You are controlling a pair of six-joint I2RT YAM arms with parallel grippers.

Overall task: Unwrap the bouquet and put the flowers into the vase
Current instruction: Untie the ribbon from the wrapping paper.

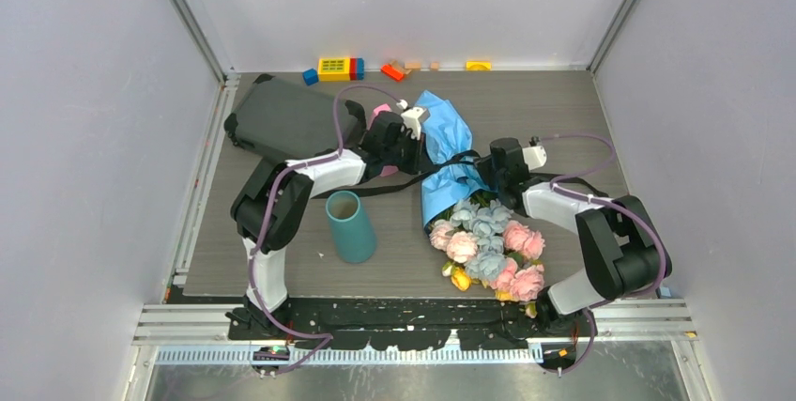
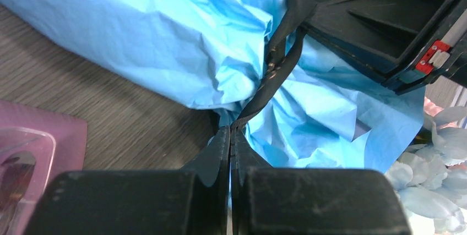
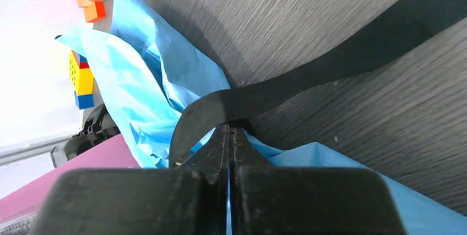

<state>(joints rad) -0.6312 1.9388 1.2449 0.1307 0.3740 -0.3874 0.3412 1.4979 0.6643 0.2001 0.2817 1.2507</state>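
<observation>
The bouquet lies mid-table, its blue paper wrap [image 1: 445,149] pointing to the back and its pink, pale blue and yellow flowers [image 1: 488,246] toward the near edge. A black ribbon [image 1: 394,187] crosses the wrap's waist. My left gripper [image 1: 419,151] meets the wrap from the left; in the left wrist view this gripper [image 2: 231,129] is shut on the ribbon [image 2: 278,67]. My right gripper [image 1: 480,171] comes from the right; in the right wrist view it [image 3: 229,126] is shut on the ribbon [image 3: 308,78] at the knot. The teal vase [image 1: 350,225] stands upright left of the flowers.
A black case [image 1: 286,119] lies at the back left. A pink metronome [image 1: 381,114] stands behind my left gripper and shows in the left wrist view [image 2: 33,147]. Coloured toy bricks [image 1: 338,68] line the back wall. Walls close in both sides.
</observation>
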